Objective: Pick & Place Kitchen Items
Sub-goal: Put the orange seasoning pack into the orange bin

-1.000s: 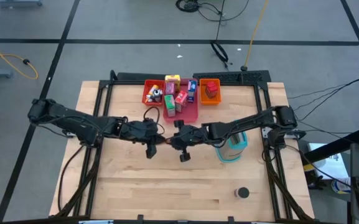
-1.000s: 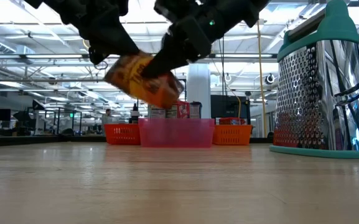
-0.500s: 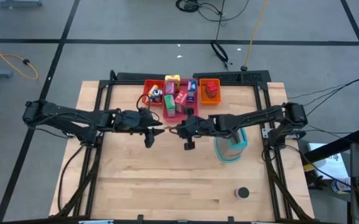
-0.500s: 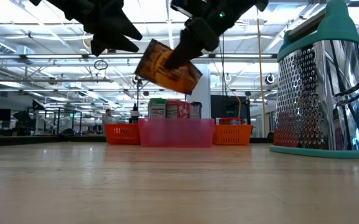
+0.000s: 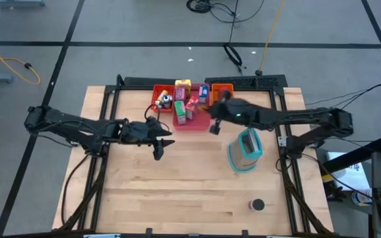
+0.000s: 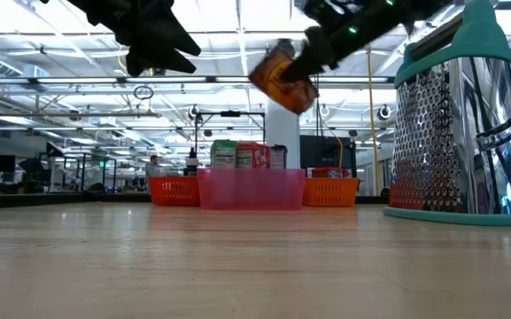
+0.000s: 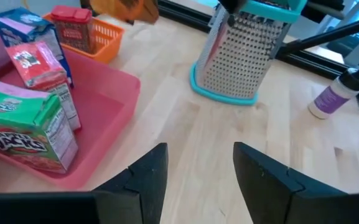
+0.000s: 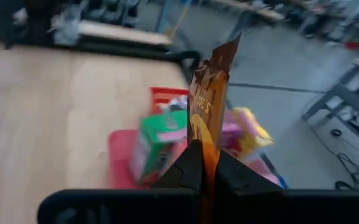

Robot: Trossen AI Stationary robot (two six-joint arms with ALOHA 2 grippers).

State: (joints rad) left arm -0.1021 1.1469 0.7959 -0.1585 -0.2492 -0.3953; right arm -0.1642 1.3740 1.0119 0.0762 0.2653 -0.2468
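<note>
Two arms reach over the wooden table [image 5: 177, 185] from either side. The right gripper [image 5: 211, 109] is up in the air above the far end of the pink tray [image 5: 200, 123], its fingers pinched tight on a thin orange-brown bag [image 6: 283, 76] that hangs tilted well above the trays. Standing in the pink tray are a green box [image 7: 27, 134], a red box [image 7: 35, 65] and a blue box [image 7: 18, 28] behind it. The left gripper [image 5: 168, 135] hovers near the tray's left side, its fingers [image 7: 147, 180] spread apart with nothing between them. A teal-and-steel grater [image 5: 245, 151] stands to the right, and a small dark can [image 5: 257, 205] sits alone near the front edge.
</note>
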